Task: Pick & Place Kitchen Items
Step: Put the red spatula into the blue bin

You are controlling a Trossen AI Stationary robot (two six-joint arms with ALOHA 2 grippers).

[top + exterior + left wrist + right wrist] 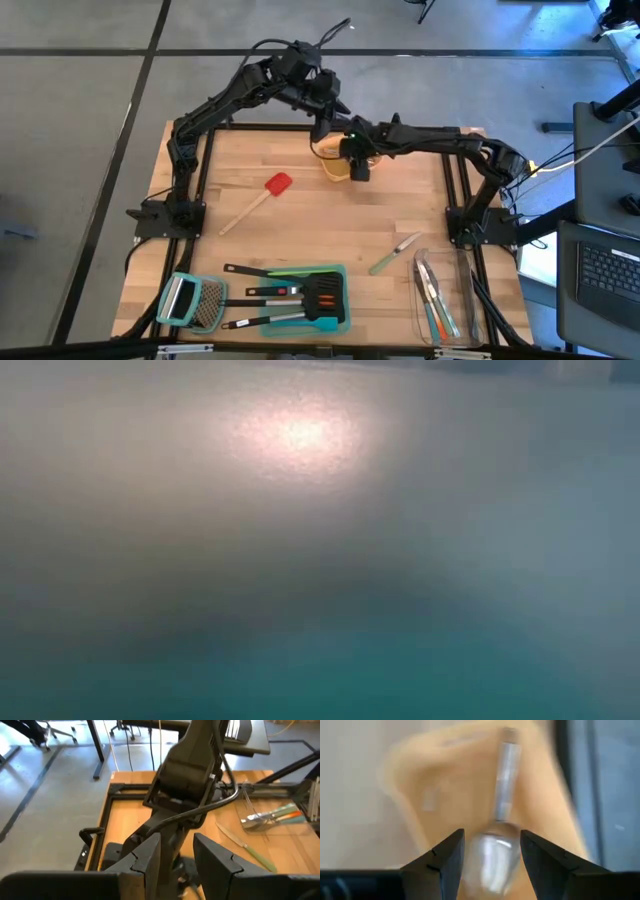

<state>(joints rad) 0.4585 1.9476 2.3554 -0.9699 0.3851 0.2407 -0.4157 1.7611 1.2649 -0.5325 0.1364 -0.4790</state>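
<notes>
An orange container (pixel 330 165) stands on the table at the far middle. My right gripper (pixel 358 170) hangs just above it, open. In the right wrist view a silver spoon (pixel 495 855) lies inside the orange container (pixel 435 785). Its bowl shows below the gap of my right gripper (pixel 492 837) and its handle (pixel 507 775) points away, with no finger touching it. My left gripper (pixel 322 125) waits behind the container, raised and open, with nothing between its fingers (pixel 150 855). A red spatula (pixel 272 188) and a green-handled knife (pixel 393 254) lie loose on the table.
A teal tray (pixel 335 272) with black turners lies at the near middle, with a grater (pixel 190 302) to its left. A clear container (pixel 445 295) of cutlery stands near right. A grey blur, teal only along the bottom, fills the low view.
</notes>
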